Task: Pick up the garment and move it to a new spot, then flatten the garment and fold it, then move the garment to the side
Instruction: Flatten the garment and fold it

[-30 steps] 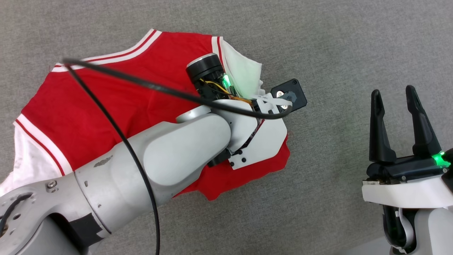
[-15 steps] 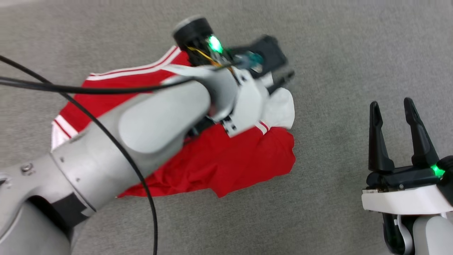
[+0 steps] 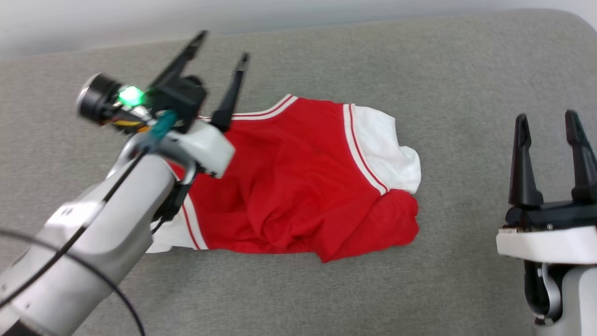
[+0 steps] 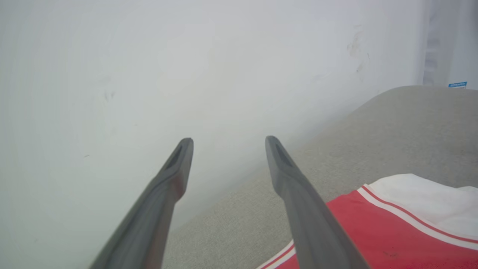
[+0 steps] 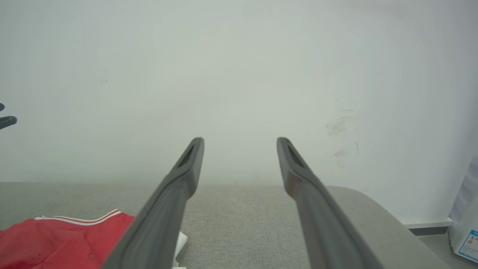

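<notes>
The garment lies crumpled on the grey padded surface, a red shirt with white sleeves and striped trim; its print is hidden. My left gripper is raised above the garment's left end, open and holding nothing, fingers pointing toward the far edge. In the left wrist view that gripper frames bare wall, with the garment at the lower right. My right gripper stands open at the right, apart from the cloth. The right wrist view has it open with the garment at the lower left.
A pale wall runs along the far edge of the grey surface. The surface's rounded far-right corner drops off toward a white object with a blue label. A black cable loops along my left arm.
My left gripper has opened and let go of the garment, then lifted off it to the left. The head camera has tilted up, bringing the wall into view. The right gripper has risen, staying open.
</notes>
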